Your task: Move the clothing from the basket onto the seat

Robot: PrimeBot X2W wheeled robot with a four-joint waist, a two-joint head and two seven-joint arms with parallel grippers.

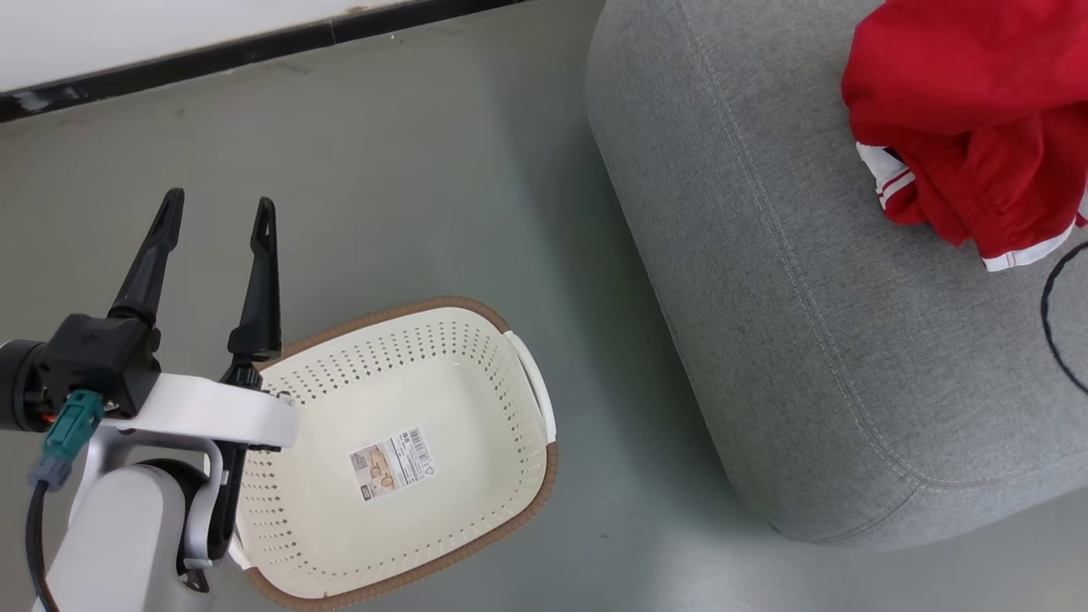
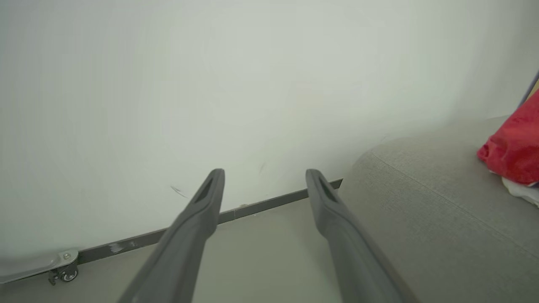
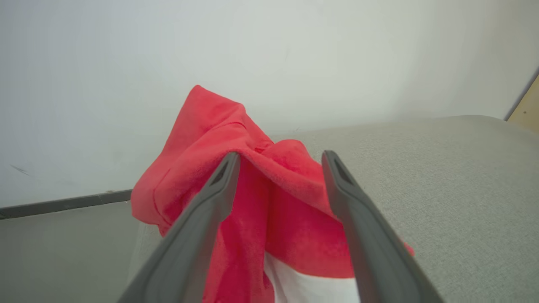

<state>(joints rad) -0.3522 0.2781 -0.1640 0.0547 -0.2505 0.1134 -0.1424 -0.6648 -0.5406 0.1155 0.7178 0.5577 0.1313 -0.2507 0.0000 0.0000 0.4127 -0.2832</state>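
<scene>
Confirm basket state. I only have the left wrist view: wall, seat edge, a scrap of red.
Observer: In the head view, the basket holds no cloth, just a paper label on its base.
Operator: Where's the clothing?
Observer: The clothing lies in a red heap on the seat, at the top right of the head view.
Operator: Right tool?
Observer: The right tool is open, with red cloth in the gap between its fingers. I see no pinch.
</scene>
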